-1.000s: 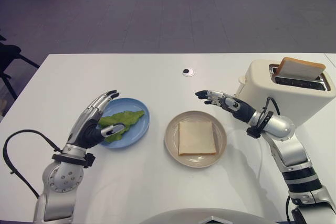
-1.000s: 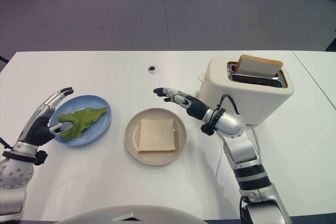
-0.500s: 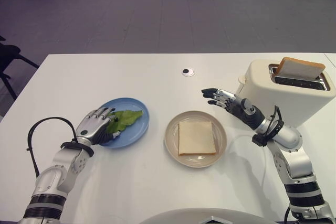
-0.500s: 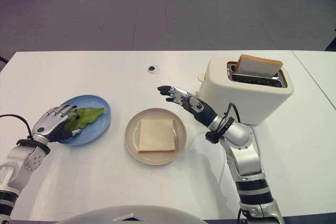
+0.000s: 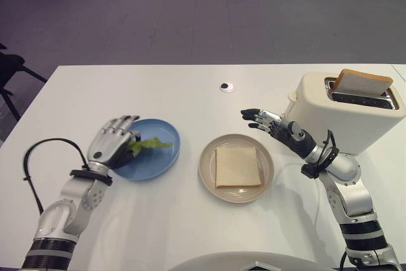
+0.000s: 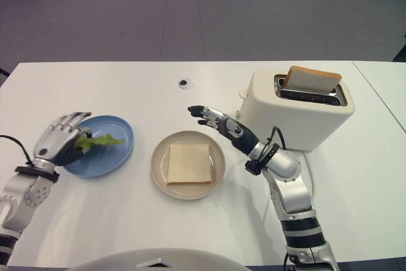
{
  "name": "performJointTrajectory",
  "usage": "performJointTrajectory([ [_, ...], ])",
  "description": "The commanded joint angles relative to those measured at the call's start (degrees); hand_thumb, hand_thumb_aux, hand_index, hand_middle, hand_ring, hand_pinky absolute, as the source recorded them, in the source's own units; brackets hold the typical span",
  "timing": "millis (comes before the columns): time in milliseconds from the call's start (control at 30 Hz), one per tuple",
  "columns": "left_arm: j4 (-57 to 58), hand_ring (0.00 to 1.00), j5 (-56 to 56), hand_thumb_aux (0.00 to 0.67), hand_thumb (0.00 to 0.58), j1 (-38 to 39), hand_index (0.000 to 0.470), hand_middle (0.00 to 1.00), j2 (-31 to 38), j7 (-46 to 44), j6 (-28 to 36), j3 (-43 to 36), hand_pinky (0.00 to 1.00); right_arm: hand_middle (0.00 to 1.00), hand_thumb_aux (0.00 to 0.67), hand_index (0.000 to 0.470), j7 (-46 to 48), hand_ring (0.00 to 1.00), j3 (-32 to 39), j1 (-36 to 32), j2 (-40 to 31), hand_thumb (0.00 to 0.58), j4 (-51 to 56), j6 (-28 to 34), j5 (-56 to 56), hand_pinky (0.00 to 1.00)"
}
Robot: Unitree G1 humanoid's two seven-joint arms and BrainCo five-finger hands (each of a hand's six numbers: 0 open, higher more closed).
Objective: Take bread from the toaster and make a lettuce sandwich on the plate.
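The fingers of the left hand [image 5: 114, 145] are curled on one end of the lettuce [image 5: 151, 145], which is held just over the blue plate [image 5: 158, 164]. The fingers of the right hand [image 5: 271, 124] are spread, with nothing held, between the toaster [image 5: 330, 122] and the beige plate [image 5: 206, 169], on which a bread slice [image 5: 238, 165] is laid. With so little gripped, the lettuce could be torn or dropped onto the bench [image 5: 190, 93] while carried across.

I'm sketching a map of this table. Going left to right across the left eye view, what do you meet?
In order: left hand → lettuce → bread slice on its beige plate → right hand → toaster.
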Motion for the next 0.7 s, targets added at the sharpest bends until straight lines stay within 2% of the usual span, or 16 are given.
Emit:
performJointTrajectory([
  [33,-12.4,0.0,0.4,0.67,0.58,1.8,0.47,0.0,-0.6,-1.6,1.3,2.5,0.0,0.0,0.0,0.0,-0.5,0.0,-1.6,-0.6,0.0,0.0,-0.1,-0.5,0.2,0.0],
  [100,-18.7,0.0,-1.0,0.67,0.58,1.0,0.47,0.0,-2.9,-3.8,1.8,1.0,0.0,0.0,0.0,0.0,-0.7,0.0,-2.7,0.0,-0.2,0.0,-0.4,-0.8,0.6,0.0],
  [233,-24.7,0.0,-2.8,0.67,0.58,-2.5,0.47,0.0,-11.2,-8.2,2.1,-8.2,0.0,0.0,0.0,0.0,-1.3,0.0,-5.2,2.0,-0.7,0.0,0.1,-1.6,0.4,0.0],
  [333,-20.1,0.0,1.6,0.67,0.58,-7.8,0.47,0.0,-16.4,-9.4,0.4,-17.5,0.0,0.0,0.0,0.0,-2.8,0.0,-7.2,5.0,0.0,0.0,0.9,-2.0,0.5,0.0],
  [433,-15.6,0.0,7.3,0.67,0.58,-11.7,0.47,0.0,-18.5,-9.0,-0.9,-23.5,0.0,0.0,0.0,0.0,-3.7,0.0,-7.6,7.2,1.1,0.0,1.2,-2.4,0.9,0.0],
  [567,-9.3,0.0,14.0,0.67,0.58,-13.6,0.47,0.0,-18.0,-5.0,-2.2,-27.5,0.0,0.0,0.0,0.0,-4.1,0.0,-7.1,7.0,2.0,0.0,1.5,-2.5,0.6,0.0],
  [700,-5.6,0.0,16.0,0.67,0.58,-13.9,0.47,0.0,-19.5,-3.2,-2.7,-31.2,0.0,0.0,0.0,0.0,-4.2,0.0,-6.3,7.1,2.7,0.0,1.4,-2.9,0.0,0.0],
])
